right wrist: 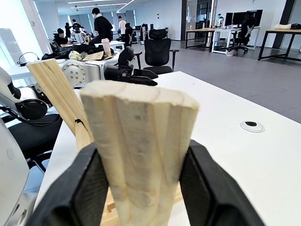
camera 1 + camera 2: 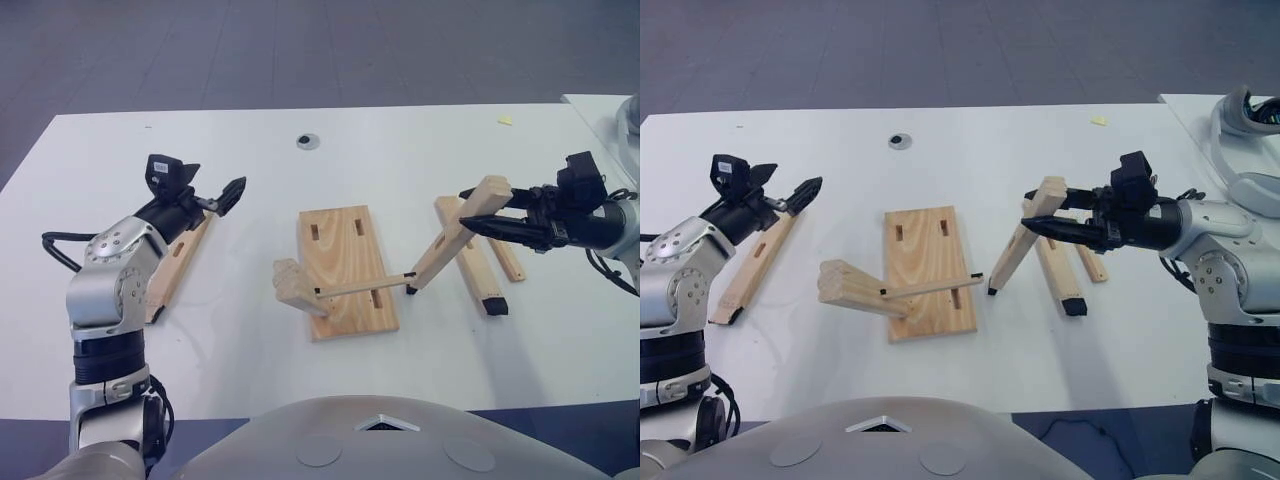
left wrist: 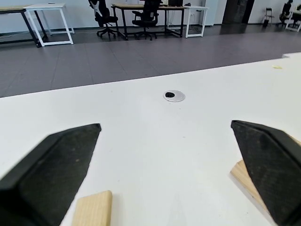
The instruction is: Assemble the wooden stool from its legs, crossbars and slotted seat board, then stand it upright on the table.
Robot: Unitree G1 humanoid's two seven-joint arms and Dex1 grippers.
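The left arm covers part of the long pale wooden leg (image 2: 180, 258) at the left. The left wrist view's edge cuts off a pale wood end (image 3: 94, 209) and a pale wood corner (image 3: 242, 181). The short pale wooden bar (image 2: 508, 260) at the right has its far end under the right gripper (image 2: 1038, 212), whose clamped tilted pale wooden leg (image 1: 141, 155) is cut off in the right wrist view. The yellow scrap (image 2: 505, 119) far right is too small to identify.
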